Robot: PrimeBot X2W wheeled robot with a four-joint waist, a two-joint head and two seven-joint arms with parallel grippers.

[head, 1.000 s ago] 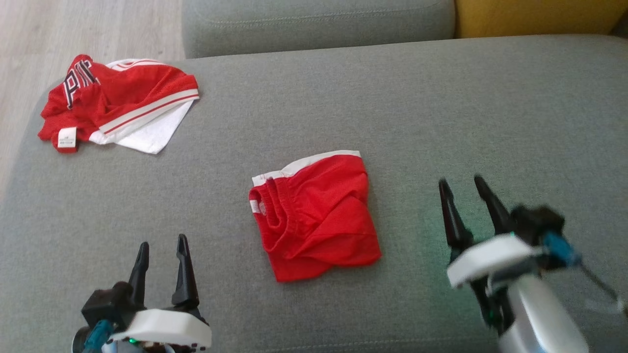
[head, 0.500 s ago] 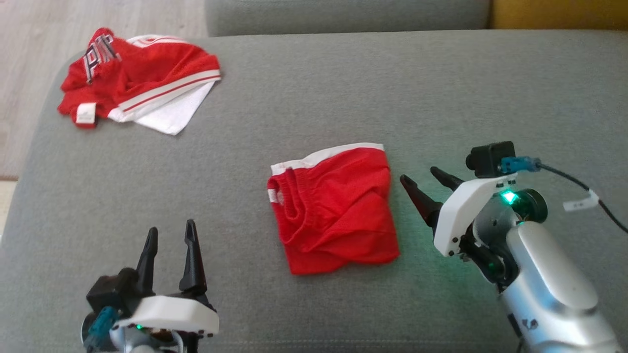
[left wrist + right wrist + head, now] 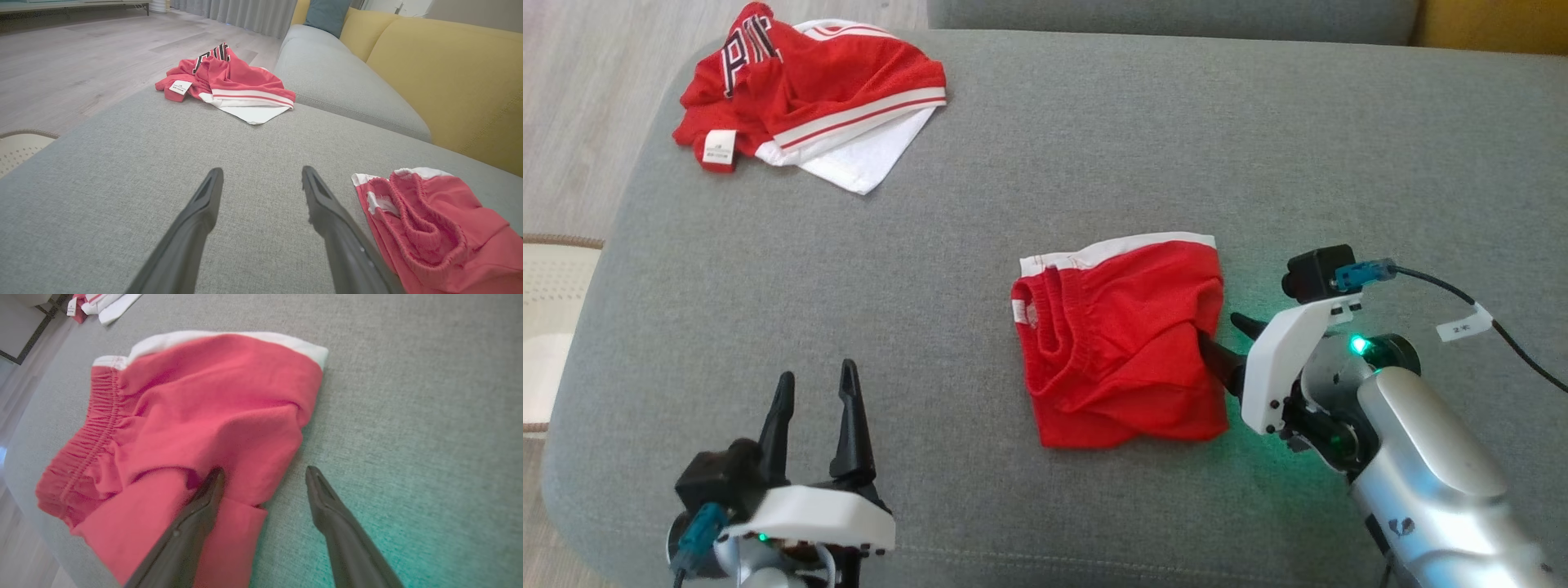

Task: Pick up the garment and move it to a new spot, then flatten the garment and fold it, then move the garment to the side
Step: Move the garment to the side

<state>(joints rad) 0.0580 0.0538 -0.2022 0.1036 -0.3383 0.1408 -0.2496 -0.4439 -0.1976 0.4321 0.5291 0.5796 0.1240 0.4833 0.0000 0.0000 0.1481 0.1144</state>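
HEAD VIEW: The right gripper (image 3: 1222,340) reaches leftward across the grey sofa cushion (image 3: 1094,147), and its silver forearm (image 3: 1429,474) angles up from the lower right corner. Its two dark fingers stand apart and straddle the right edge of the red shorts (image 3: 1123,343). In the right wrist view one finger lies over a fold of red cloth and the other over bare cushion beside it; whether either presses the fabric cannot be told. The left gripper (image 3: 817,376) hovers low over the cushion's near left, its fingers pointing away from the robot and spread wide with nothing between them.

The garment (image 3: 825,90) — a red jersey with a white sleeve, striped trim and black lettering — lies crumpled at the cushion's far left corner, well apart from both grippers. Its outer edge sits close to where the cushion drops to the wooden floor (image 3: 588,82). A broad stretch of bare grey cloth lies between garment and shorts, with more to the right of the shorts. Beyond the seat run a second grey cushion (image 3: 347,77) and a yellow backrest (image 3: 449,73).
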